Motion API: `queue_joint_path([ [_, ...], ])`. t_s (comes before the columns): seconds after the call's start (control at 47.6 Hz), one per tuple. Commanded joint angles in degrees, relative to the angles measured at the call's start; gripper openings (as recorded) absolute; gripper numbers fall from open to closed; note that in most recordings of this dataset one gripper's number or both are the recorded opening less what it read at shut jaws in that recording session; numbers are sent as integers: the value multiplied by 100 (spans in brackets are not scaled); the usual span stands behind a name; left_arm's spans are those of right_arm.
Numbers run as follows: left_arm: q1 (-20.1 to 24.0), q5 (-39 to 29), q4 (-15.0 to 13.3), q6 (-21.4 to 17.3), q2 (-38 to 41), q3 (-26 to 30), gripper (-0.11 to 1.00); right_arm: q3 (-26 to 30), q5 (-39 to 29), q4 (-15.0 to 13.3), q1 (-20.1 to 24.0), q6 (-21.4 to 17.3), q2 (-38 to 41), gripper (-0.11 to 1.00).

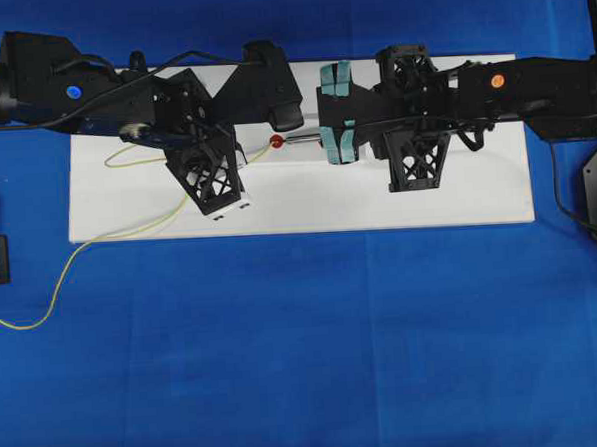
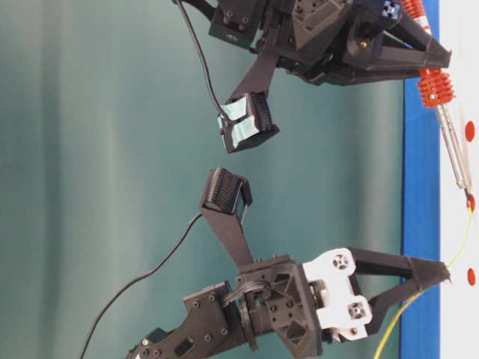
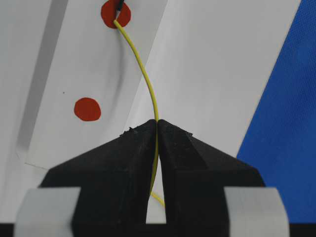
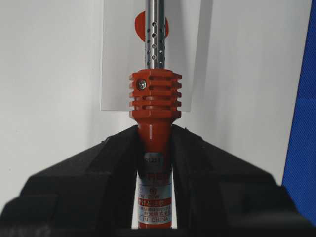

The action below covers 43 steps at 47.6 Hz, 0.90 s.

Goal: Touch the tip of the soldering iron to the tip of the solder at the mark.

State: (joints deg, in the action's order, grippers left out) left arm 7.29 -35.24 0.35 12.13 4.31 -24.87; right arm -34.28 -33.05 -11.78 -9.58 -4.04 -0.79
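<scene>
**Desk:** What does the left arm have?

**Photographer:** The left gripper (image 3: 157,129) is clamped on the solder (image 3: 145,74), its black fingers (image 3: 116,168) pressed together with the yellow wire pinched between them. The wire arcs from the fingertips across the white board (image 3: 217,74) up to a red mark (image 3: 115,14), where its end meets a dark metal point. A second red mark (image 3: 87,109) lies bare, nearer the gripper and to its left.

**Desk:** And the right?

**Photographer:** The right gripper (image 4: 154,136) is closed around the soldering iron (image 4: 155,98), gripping the red body just behind the ribbed orange-red collar. The perforated silver shaft runs straight ahead over a red dot on a pale strip of paper.

**Desk:** Overhead?

**Photographer:** Both arms reach in over the white board (image 1: 298,208), which lies on a blue cloth (image 1: 306,363). A red dot (image 1: 276,142) sits between the grippers. The solder (image 1: 70,257) trails off the board's left edge in a loose loop across the cloth.

**Desk:** The side view?

**Photographer:** Iron tip and wire end come together at the middle mark (image 2: 471,202).
</scene>
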Motion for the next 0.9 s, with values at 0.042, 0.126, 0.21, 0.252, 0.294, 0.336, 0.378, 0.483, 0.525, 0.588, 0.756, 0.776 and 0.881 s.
queue_joint_path([
  [0.042,0,26,9,0,-264,0,1,132,35,-9,0,0,-62,7],
  [0.126,0,18,9,18,-439,-88,1,132,35,-18,0,0,-62,7],
  [0.21,0,18,9,44,-721,-272,1,132,35,-18,0,0,-62,7],
  [0.252,0,18,9,88,-844,-369,1,132,35,-18,0,0,-62,7],
  [0.294,0,26,9,97,-967,-466,1,132,35,-18,0,0,-70,7],
  [0.336,0,26,9,114,-1107,-563,1,132,35,-18,0,0,-62,7],
  [0.378,0,35,9,132,-1239,-677,1,132,35,-18,0,0,-70,7],
  [0.483,-9,79,9,158,-1626,-958,1,132,35,-26,0,0,-70,7],
  [0.525,-18,132,9,185,-1758,-1055,1,132,26,-26,0,0,-62,7],
  [0.588,-18,220,9,211,-1951,-1195,1,132,35,-18,0,0,-62,7],
  [0.756,-18,360,9,220,-2171,-1424,1,132,35,-18,0,0,-62,7],
  [0.776,-18,360,9,220,-2171,-1433,1,132,35,-26,0,0,-62,7],
  [0.881,-18,369,18,211,-2171,-1433,1,132,53,-18,0,0,-70,7],
])
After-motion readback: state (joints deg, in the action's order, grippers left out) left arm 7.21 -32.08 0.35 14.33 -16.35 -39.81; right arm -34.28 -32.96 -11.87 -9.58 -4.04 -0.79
